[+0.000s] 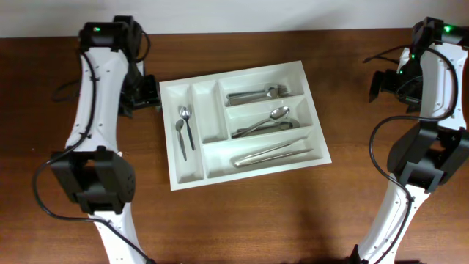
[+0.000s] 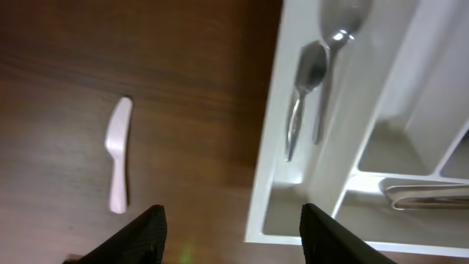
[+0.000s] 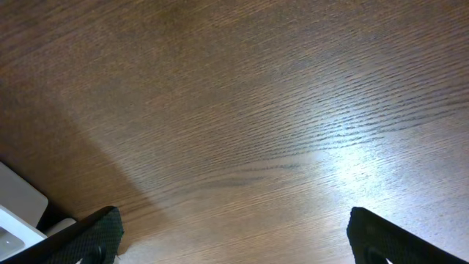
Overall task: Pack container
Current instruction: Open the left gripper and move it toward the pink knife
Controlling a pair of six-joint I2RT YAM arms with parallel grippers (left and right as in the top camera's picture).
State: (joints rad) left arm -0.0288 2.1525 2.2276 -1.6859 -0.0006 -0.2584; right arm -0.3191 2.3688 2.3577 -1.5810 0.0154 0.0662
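Observation:
The white container [image 1: 167, 139] lies at the table's middle and also shows in the left wrist view [image 2: 267, 147]. It holds two teaspoons [image 1: 184, 127] in the leftmost narrow compartment, forks [image 1: 256, 94], spoons [image 1: 264, 121] and long metal pieces [image 1: 272, 154] in the horizontal ones. The teaspoons also show in the left wrist view [image 2: 311, 81]. A small white plastic utensil [image 2: 119, 154] lies on the wood left of the tray. My left gripper [image 2: 231, 235] is open and empty above the tray's left edge. My right gripper [image 3: 234, 238] is open and empty over bare wood, far right of the tray.
The second narrow compartment [image 1: 207, 110] looks empty. A white object [image 3: 18, 213] sits at the lower left edge of the right wrist view. The left arm [image 1: 95, 110] runs along the tray's left side; the right arm [image 1: 432, 95] stands at the far right.

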